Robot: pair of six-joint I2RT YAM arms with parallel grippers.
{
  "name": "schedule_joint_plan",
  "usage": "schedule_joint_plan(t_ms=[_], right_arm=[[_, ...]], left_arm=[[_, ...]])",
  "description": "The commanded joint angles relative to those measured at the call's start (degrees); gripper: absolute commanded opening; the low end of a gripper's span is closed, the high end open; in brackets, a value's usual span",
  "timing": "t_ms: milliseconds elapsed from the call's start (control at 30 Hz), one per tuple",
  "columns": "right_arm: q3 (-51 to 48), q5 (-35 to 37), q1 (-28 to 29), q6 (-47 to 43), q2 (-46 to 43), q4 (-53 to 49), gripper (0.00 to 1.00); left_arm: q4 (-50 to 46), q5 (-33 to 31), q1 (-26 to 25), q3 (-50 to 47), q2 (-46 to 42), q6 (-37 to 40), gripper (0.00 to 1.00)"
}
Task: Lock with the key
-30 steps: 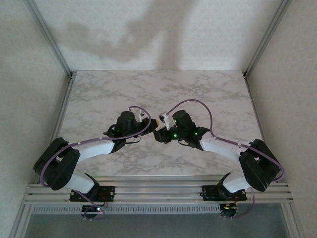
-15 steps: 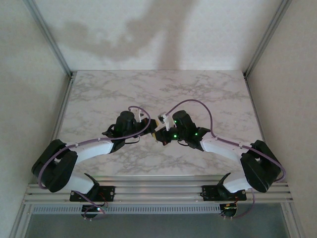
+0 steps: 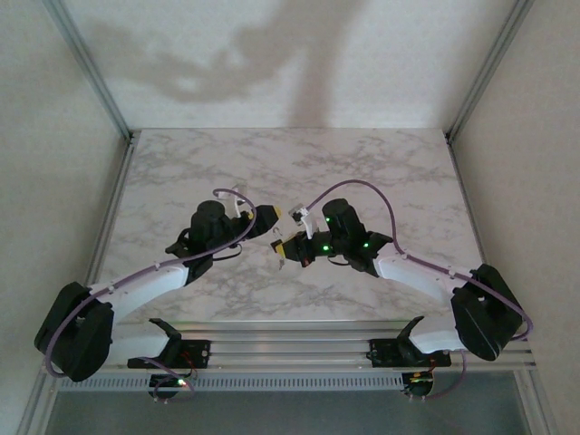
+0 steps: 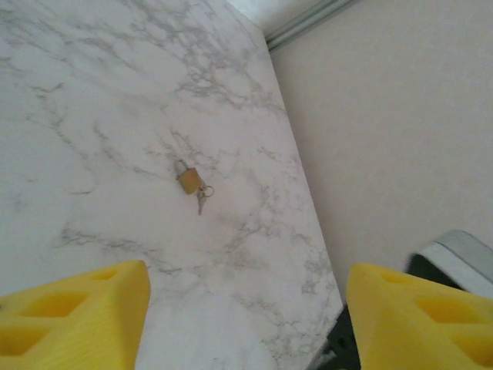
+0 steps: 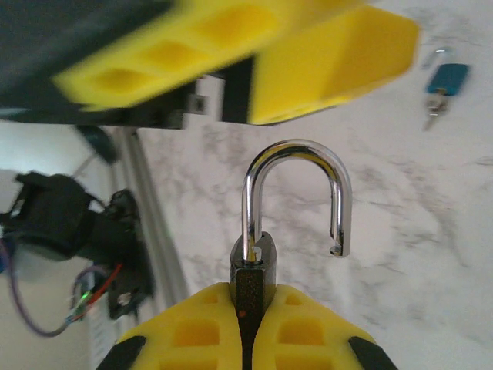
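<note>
My right gripper (image 5: 253,299) is shut on the body of a small black padlock (image 5: 253,270). Its silver shackle (image 5: 296,193) stands up out of the body, swung open with its free end in the air. The key hangs below. From above, the right gripper (image 3: 284,251) hovers over the table's middle and the left gripper (image 3: 269,216) sits just up and left of it, apart. The left gripper (image 4: 246,312) is open, its yellow fingers (image 4: 77,312) wide with nothing between them. The same left fingers (image 5: 331,62) show blurred above the shackle in the right wrist view.
A brass mini padlock (image 4: 189,180) with a small key (image 4: 202,200) on a ring lies on the marble table (image 4: 92,92) near the wall. A blue mini padlock (image 5: 447,77) with its keys (image 5: 433,103) lies further off. An aluminium rail (image 3: 290,349) runs along the near edge.
The left gripper has opened and drawn back to the left, away from the right gripper. The right gripper has closed on the black padlock and risen slightly.
</note>
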Motion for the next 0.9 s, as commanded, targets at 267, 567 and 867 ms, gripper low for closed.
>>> schedule_joint_plan(t_ms=[267, 567, 867], right_arm=[[0.1, -18.4, -0.2, 4.8, 0.5, 8.3, 0.00], [1.3, -20.8, -0.2, 5.5, 2.4, 8.5, 0.00], [1.4, -23.6, -0.1, 8.7, 3.8, 12.4, 0.00]], left_arm=[[15.6, 6.3, 0.7, -6.1, -0.9, -6.7, 0.81], [27.5, 10.8, 0.7, -12.7, -7.8, -10.4, 0.88], [33.8, 13.2, -0.6, -15.7, -7.9, -12.6, 0.91]])
